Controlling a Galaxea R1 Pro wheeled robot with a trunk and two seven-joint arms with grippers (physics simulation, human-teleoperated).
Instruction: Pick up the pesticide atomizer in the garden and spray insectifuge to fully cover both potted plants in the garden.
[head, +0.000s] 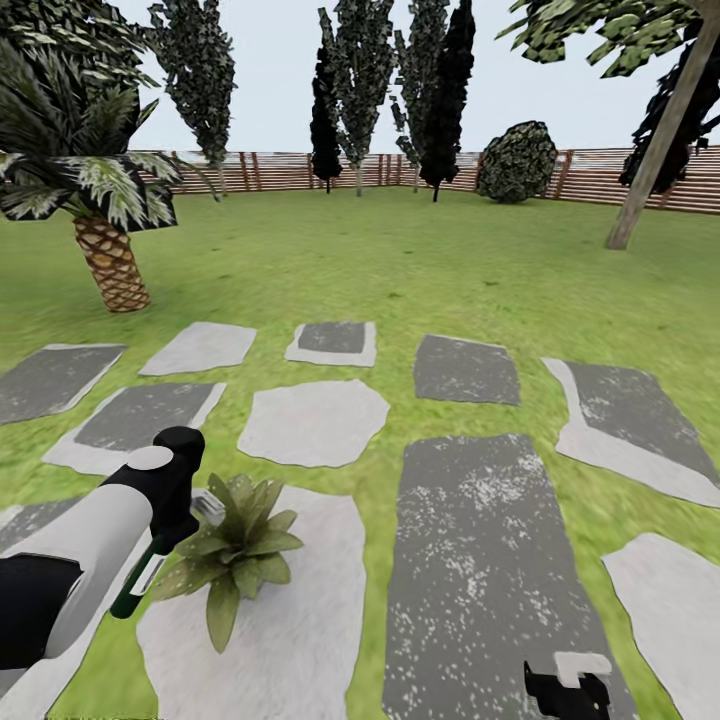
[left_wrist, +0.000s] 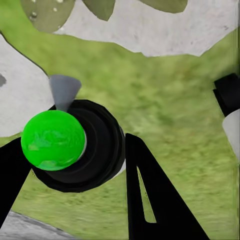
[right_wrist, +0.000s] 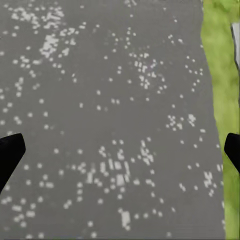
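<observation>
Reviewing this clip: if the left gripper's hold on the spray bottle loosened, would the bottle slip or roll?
The pesticide atomizer looks round and smooth, so it would probably slip between the left gripper fingers and likely roll once down. It looks slim and rigid in the head view, probably light. The potted plant beside it might stop it.

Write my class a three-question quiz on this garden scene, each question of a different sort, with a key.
1. True or false: the left claw holds the pesticide atomizer.
2. The potted plant stands on: A) lawn B) a pale stepping stone C) the fence.
3. What lies under the right claw?

Key: 1 true. 2 B. 3 the dark speckled stepping stone.
</observation>
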